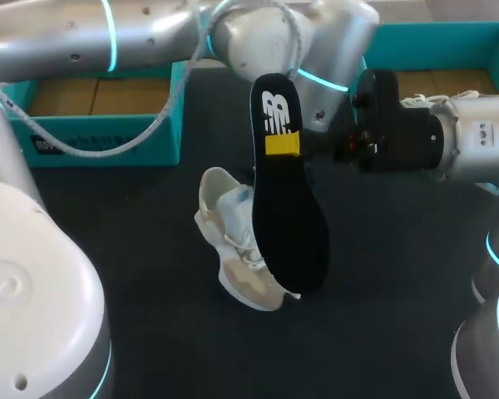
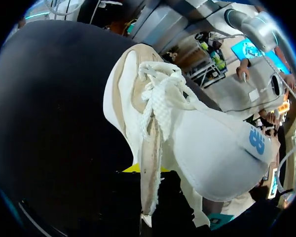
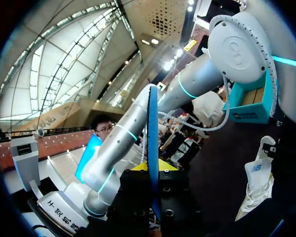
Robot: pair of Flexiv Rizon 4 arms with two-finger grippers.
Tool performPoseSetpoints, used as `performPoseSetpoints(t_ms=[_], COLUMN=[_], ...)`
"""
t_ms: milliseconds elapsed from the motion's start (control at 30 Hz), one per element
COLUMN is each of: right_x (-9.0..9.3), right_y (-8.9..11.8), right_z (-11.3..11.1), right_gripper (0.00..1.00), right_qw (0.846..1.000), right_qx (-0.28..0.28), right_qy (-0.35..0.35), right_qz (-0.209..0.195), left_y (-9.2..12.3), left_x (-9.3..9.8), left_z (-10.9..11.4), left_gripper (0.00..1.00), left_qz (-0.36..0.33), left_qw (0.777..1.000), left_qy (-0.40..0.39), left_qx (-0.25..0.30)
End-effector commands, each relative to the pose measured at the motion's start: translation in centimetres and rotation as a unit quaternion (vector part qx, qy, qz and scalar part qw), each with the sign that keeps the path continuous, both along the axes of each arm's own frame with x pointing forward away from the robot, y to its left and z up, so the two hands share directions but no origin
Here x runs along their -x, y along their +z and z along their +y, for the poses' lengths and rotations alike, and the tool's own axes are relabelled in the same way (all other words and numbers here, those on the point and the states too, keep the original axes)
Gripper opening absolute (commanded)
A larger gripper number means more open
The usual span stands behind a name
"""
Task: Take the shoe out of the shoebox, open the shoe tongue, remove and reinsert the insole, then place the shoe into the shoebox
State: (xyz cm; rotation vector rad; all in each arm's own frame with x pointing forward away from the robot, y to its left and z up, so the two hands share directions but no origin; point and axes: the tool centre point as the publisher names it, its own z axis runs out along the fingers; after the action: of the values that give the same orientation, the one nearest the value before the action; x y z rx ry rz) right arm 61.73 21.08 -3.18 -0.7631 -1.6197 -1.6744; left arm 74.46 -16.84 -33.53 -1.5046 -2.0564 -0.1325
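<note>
A white and beige shoe (image 1: 233, 241) stands tilted on the black table (image 1: 382, 274), toe towards the front. The left wrist view shows the shoe (image 2: 207, 143) close up, laces facing the camera, and my left gripper (image 2: 149, 173) is shut on a thin beige edge of it. From the head view that gripper is hidden behind the insole. The black insole (image 1: 287, 208) hangs upright in front of the shoe. My right gripper (image 1: 283, 145) is shut on it near its upper end. The right wrist view shows the insole (image 3: 152, 143) edge-on between the yellow fingertips of the right gripper (image 3: 151, 169).
An open teal shoebox (image 1: 100, 108) sits at the back left of the table. A second teal box (image 1: 449, 41) stands at the back right behind my right arm. A white cable (image 1: 108, 148) from my left arm droops over the left box.
</note>
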Motion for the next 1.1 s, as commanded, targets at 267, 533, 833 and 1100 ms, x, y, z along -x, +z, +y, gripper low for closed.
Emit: performPoseSetpoints(t_ms=[267,533,833,1100], right_x=[0.0,0.0,0.0,0.0], right_y=[0.0,0.0,0.0,0.0], right_z=[0.2,0.2,0.2,0.2], right_gripper=[0.00,0.00,0.00,0.00], right_qw=[1.000,1.000,1.000,1.000], right_qx=[0.001,0.001,0.001,0.001], right_qy=[-0.001,-0.001,-0.001,-0.001], right_qz=[0.001,0.001,0.001,0.001], left_y=[-1.0,-2.4,-3.3,-4.5], left_x=[-0.5,0.0,0.3,0.4], left_z=[-0.9,-1.4,-1.9,-2.1], left_gripper=[0.00,0.00,0.00,0.00], left_qz=[-0.061,-0.086,-0.110,-0.101], left_qw=[0.994,0.991,0.983,0.985], left_qy=[-0.086,-0.101,-0.147,-0.139], left_qx=[-0.015,-0.002,0.004,-0.004])
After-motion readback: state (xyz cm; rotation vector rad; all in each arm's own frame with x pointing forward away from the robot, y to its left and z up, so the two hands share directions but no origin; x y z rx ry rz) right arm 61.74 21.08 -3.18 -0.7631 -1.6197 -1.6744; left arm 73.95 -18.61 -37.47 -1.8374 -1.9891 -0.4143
